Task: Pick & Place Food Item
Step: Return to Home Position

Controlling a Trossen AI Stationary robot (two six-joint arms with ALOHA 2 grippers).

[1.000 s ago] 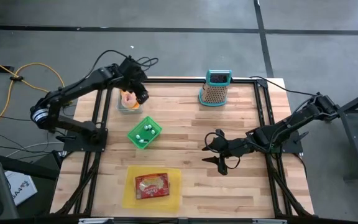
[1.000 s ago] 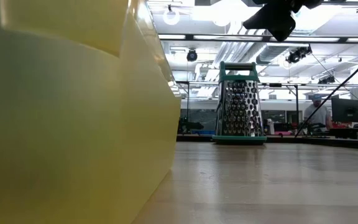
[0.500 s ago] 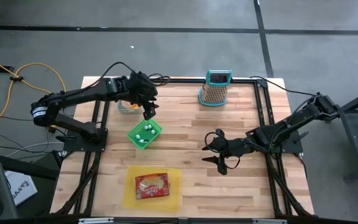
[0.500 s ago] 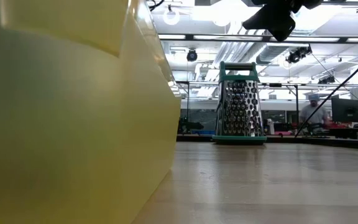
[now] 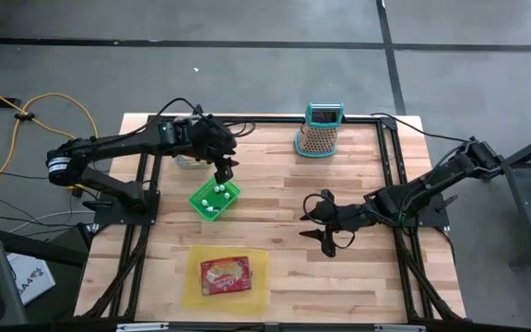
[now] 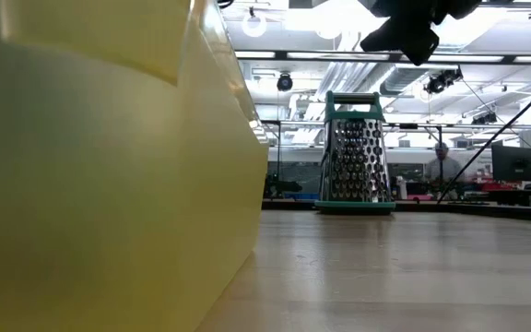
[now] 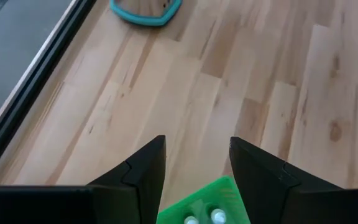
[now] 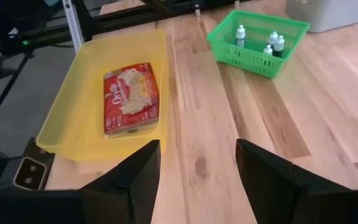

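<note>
My left claw [image 7: 196, 149] hangs over the basket [image 5: 215, 197], jaws parted wide, gripping nothing. The bin [image 5: 183, 162] sits just beside it, mostly under my arm, so any donuts inside I cannot see. They'd likely be light and soft, best pinched gently across the ring. My right claw [image 5: 326, 231] waits mid-table, gaping and empty.

1. table [image 5: 275, 184]: pale wood planks, smooth, low sheen
2. grater [image 6: 350, 157]: shiny perforated metal, teal plastic trim
3. yellow tray [image 8: 67, 109]: see-through glossy plastic
4. green basket [image 8: 253, 55]: plastic mesh, slight gloss
5. gray bin [image 8: 334, 12]: smooth matt plastic, looks like
6. red packet [image 8: 131, 96]: glossy printed wrapper
</note>
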